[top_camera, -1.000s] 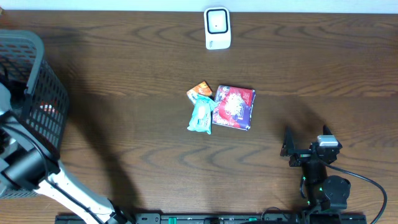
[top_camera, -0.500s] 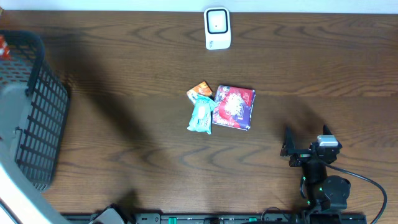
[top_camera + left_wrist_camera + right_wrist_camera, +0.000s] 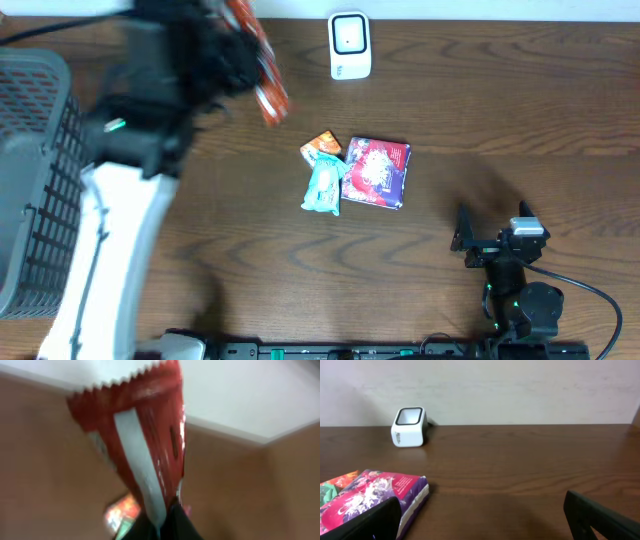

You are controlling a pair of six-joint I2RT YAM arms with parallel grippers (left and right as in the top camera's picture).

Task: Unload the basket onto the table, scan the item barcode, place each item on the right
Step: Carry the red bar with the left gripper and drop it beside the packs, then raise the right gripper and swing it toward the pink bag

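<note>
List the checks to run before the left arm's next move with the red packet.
1. Grip: left claw is shut on the red packet, pinching one end: ok.
2. Barcode turned toward the scanner: cannot tell, the packet is blurred.
3. Packet in front of the scanner: not ok, it hangs to the scanner's left.
4. Right claw open, parked near the table's front edge, out of the way: ok.
5. Purple packet and its neighbours lie apart from the scanner: ok.

Scanner (image 3: 349,45) rear centre; packet cluster (image 3: 352,172) mid-table before it; basket (image 3: 55,200) far left.
</note>
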